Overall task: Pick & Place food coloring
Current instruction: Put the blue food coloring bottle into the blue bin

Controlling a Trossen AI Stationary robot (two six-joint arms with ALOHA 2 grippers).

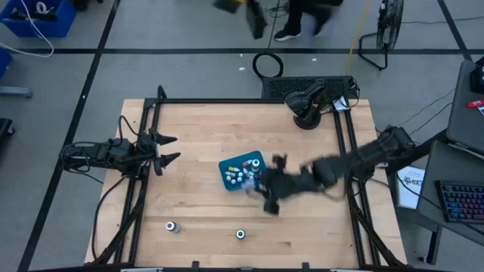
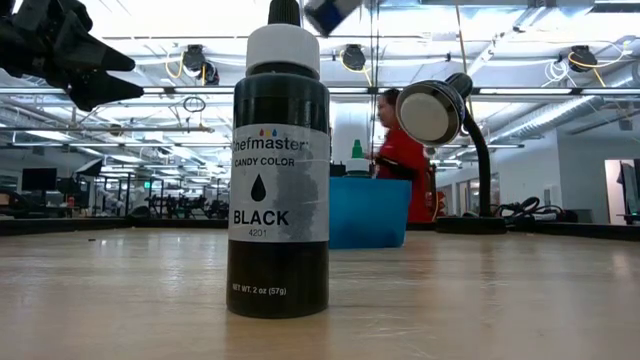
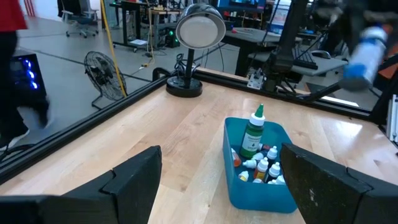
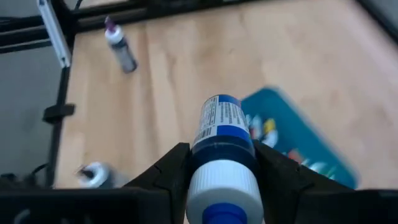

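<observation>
My right claw clamps a blue food-coloring bottle above the worktop; I hold it tilted, moving fast close by the teal tray, while my left claw waits wide.

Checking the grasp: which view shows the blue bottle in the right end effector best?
Right wrist view: blue bottle at the bottom centre, clamped between both fingers. Left wrist shows it blurred; low view only a corner; high view hides it.
</observation>
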